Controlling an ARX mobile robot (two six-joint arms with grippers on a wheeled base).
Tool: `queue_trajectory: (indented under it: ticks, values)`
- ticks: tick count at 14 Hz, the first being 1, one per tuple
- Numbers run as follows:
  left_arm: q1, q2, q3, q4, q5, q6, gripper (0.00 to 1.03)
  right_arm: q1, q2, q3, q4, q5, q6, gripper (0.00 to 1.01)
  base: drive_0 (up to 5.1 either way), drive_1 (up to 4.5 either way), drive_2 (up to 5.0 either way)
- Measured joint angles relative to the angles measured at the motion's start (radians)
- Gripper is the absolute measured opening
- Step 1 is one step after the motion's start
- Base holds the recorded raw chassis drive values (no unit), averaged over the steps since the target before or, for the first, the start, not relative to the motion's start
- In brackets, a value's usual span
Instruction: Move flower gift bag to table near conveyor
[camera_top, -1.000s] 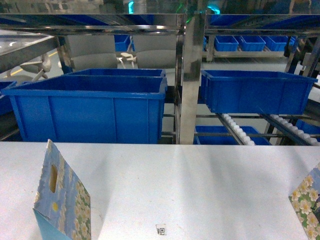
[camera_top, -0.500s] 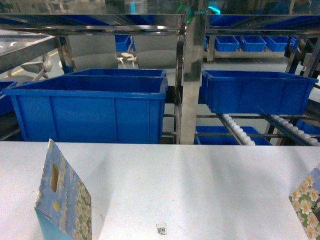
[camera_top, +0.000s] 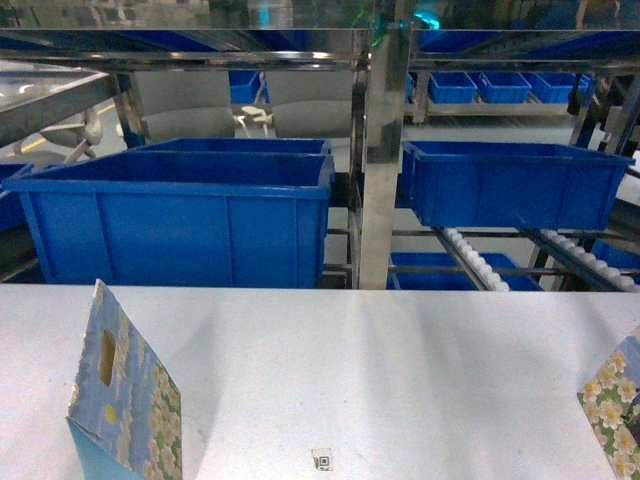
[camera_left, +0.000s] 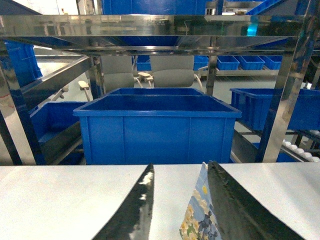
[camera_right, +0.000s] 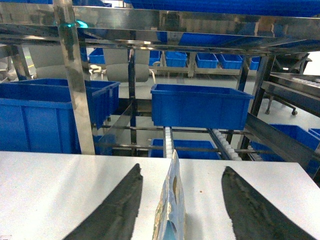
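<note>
White tabletop fills the near ground, operator: your table (camera_top: 400, 380), bare in the middle but for a tiny QR sticker (camera_top: 322, 460). Two flower bags stand on it. One bag (camera_top: 125, 400) is at the near left; the other bag (camera_top: 612, 405) is at the near right edge, half out of the head view. Look through your wrists: the left gripper (camera_left: 180, 210) has its fingers spread, the left bag (camera_left: 200, 215) upright between them, closer to the right-hand finger, not yet pinched. The right gripper (camera_right: 177, 210) is spread too, its bag (camera_right: 171, 200) edge-on and dead centre in the gap. So each bag's thin side faces its fingers, its long face running away from you; I'd judge the right arm better lined up. Beyond the table's far edge sit blue bins (camera_top: 180, 215), then the conveyor (camera_top: 480, 262) with its white rollers.
</note>
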Motion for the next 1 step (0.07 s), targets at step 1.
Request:
queue_trajectory:
  ticks: [1]
  values:
    - [0.0,0.0,0.0,0.0,0.0,0.0,0.46,0.0,0.0,0.0,0.0,0.0,0.0,0.55,0.0,0.0,0.0]
